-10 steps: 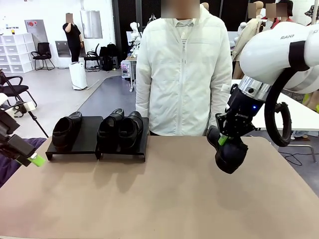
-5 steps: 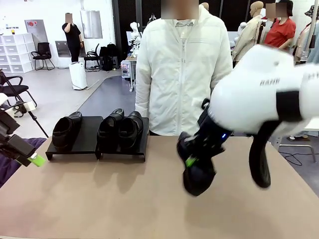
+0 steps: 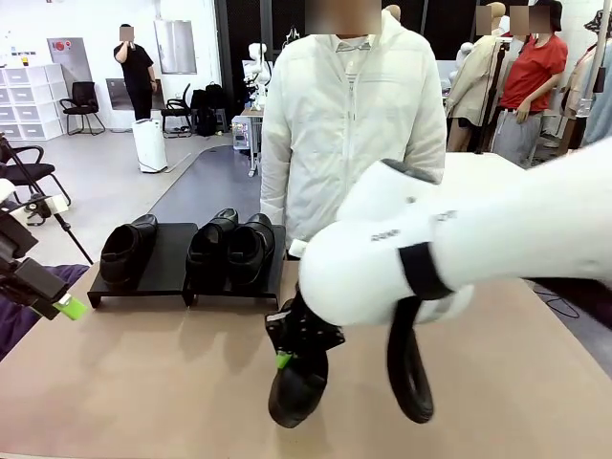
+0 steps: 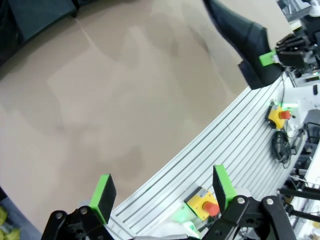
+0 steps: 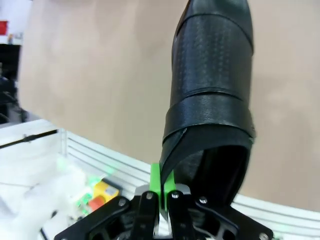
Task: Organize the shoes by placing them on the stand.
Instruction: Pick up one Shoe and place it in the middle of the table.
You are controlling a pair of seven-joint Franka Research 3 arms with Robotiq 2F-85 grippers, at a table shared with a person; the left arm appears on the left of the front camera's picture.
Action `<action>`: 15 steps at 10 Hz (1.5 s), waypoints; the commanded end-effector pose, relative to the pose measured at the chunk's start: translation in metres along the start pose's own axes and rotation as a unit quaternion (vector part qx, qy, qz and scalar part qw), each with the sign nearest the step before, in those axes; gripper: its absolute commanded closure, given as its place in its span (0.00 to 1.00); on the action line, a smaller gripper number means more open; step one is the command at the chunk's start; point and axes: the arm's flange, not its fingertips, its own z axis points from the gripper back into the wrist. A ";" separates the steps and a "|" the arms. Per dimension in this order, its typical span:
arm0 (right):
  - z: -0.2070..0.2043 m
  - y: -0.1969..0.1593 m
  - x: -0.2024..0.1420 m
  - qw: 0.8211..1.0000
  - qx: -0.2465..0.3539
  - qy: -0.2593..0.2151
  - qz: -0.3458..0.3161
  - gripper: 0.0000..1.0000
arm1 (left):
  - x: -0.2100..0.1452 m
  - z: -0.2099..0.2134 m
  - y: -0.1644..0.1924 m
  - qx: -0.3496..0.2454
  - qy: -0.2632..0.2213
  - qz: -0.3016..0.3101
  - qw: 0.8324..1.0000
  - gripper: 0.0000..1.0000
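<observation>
Front view: the right gripper (image 3: 284, 356) hangs low over the table (image 3: 143, 382) near its middle, pinching the heel rim of a black shoe (image 3: 296, 392) with its toe pointing away from the camera. Three more shoes (image 3: 229, 251) sit on the stand (image 3: 167, 277) at the far left, before a person in a white jacket (image 3: 349, 124).

Left wrist view: the left gripper (image 4: 165, 192) is spread wide over the table's near edge, holding nothing.

Right wrist view: green pads (image 5: 156, 182) press the shoe's collar between them.
</observation>
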 end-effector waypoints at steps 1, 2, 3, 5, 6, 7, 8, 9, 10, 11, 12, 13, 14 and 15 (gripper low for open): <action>-0.017 0.014 0.021 1.000 -0.004 0.010 -0.020 1.00 | -0.001 0.002 0.000 -0.002 0.001 0.003 1.000 0.00; -0.024 0.012 0.025 1.000 0.000 0.015 -0.022 1.00 | -0.001 0.002 0.000 -0.002 0.001 0.003 1.000 0.00; -0.028 0.012 0.027 1.000 -0.002 0.020 -0.025 1.00 | -0.001 0.002 0.000 -0.002 0.001 0.003 1.000 0.00; -0.033 0.012 0.028 0.999 -0.010 0.026 -0.015 1.00 | -0.001 0.002 0.000 -0.002 0.001 0.003 1.000 0.00; -0.036 0.012 0.029 0.999 -0.006 0.033 -0.014 0.74 | -0.001 0.002 0.000 -0.002 0.001 0.003 1.000 0.00; -0.037 0.011 0.029 0.999 -0.001 0.038 -0.014 0.17 | -0.001 0.002 0.000 -0.002 0.001 0.003 1.000 0.00; -0.036 0.010 0.029 0.999 0.007 0.040 -0.016 0.00 | -0.001 0.002 0.000 -0.002 0.001 0.003 1.000 0.00; -0.032 0.009 0.028 0.999 0.020 0.039 -0.014 0.00 | -0.001 0.002 0.000 -0.002 0.001 0.003 1.000 0.00; -0.024 0.007 0.027 0.999 0.034 0.039 -0.011 0.00 | -0.001 0.002 0.000 -0.002 0.001 0.003 1.000 0.00; -0.010 0.000 0.027 0.998 0.049 0.031 -0.008 0.00 | -0.001 0.002 0.000 -0.002 0.001 0.003 1.000 0.00; 0.011 -0.013 0.026 0.998 0.058 0.020 -0.010 0.00 | -0.001 0.002 0.000 -0.002 0.001 0.003 1.000 0.00; 0.038 -0.037 0.023 0.997 0.071 0.002 -0.021 0.00 | -0.001 0.002 0.000 -0.002 0.001 0.003 1.000 0.00; 0.064 -0.063 0.019 0.997 0.069 -0.021 -0.033 0.00 | -0.001 0.002 0.000 -0.002 0.001 0.003 1.000 0.00; 0.093 -0.093 0.011 0.995 0.085 -0.037 -0.030 0.00 | -0.001 0.002 0.000 -0.002 0.001 0.003 1.000 0.00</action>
